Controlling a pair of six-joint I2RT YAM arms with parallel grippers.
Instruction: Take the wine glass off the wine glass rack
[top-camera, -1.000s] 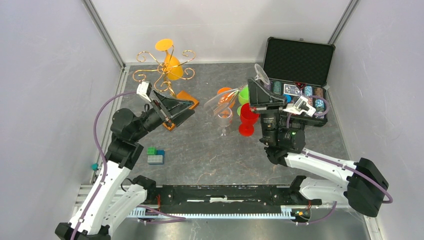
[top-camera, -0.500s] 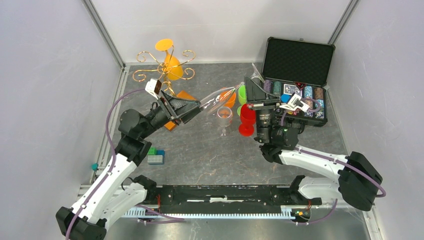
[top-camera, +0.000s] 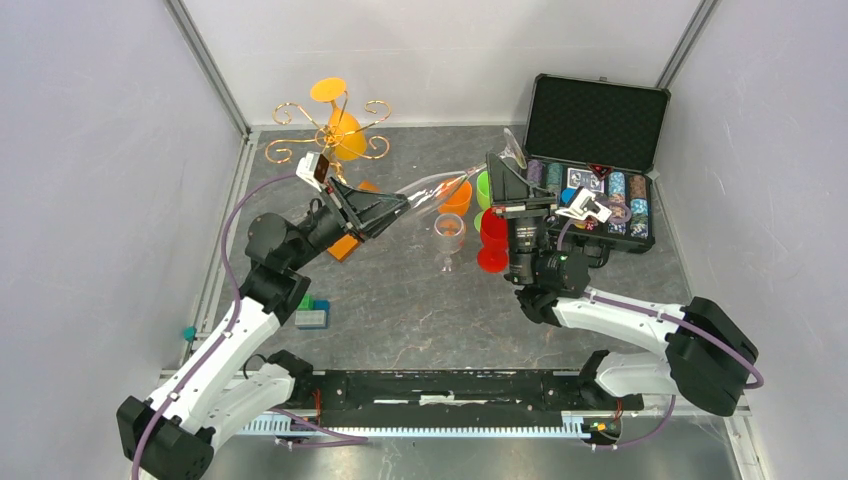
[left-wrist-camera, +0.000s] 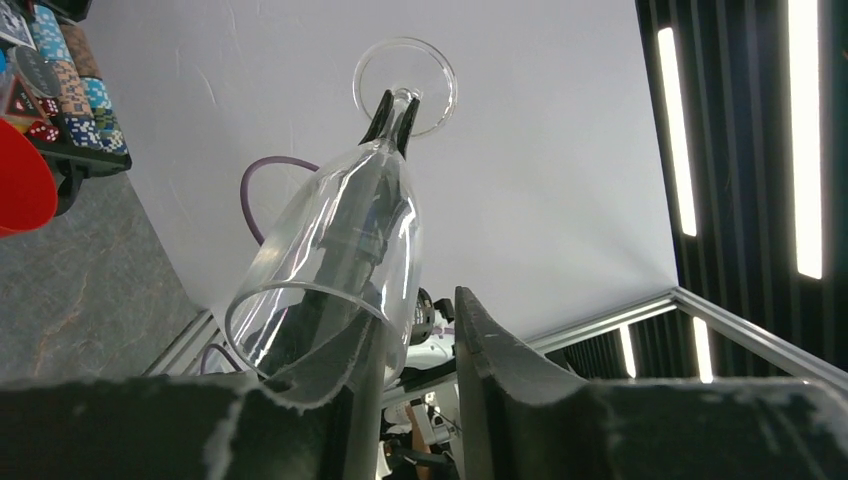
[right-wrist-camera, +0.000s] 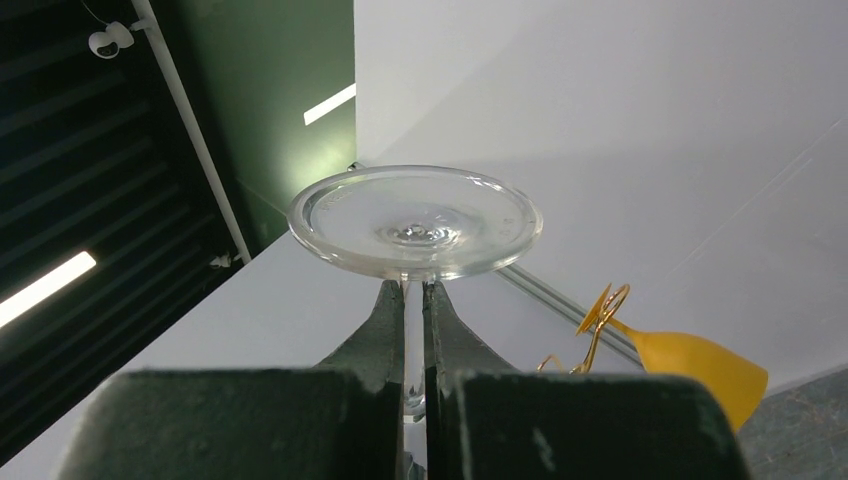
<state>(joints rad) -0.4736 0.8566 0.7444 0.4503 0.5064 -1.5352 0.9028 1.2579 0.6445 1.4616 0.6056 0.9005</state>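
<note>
A clear wine glass (top-camera: 440, 187) hangs on its side in the air, with my right gripper (top-camera: 508, 165) shut on its stem just under the round foot (right-wrist-camera: 414, 218). Its bowl (left-wrist-camera: 335, 260) points at my left gripper (top-camera: 395, 205). The rim lies over the left finger (left-wrist-camera: 365, 400), and its edge reaches into the narrow gap beside the other finger (left-wrist-camera: 500, 390), which stands apart from the glass. At the back left stands the gold wine glass rack (top-camera: 300, 150), with a yellow-orange wine glass (top-camera: 345, 135) hanging on it. My left arm covers most of its orange base (top-camera: 345, 248).
Another clear glass (top-camera: 449, 235) stands mid-table beside a red glass (top-camera: 494, 235), an orange cup (top-camera: 456, 196) and a green cup (top-camera: 487, 188). An open black case of poker chips (top-camera: 600, 150) lies at the back right. Coloured blocks (top-camera: 310, 312) sit near the left arm.
My left arm has reached right to the clear glass and its jaws have narrowed from wide open. My right gripper has turned the glass so its bowl points left.
</note>
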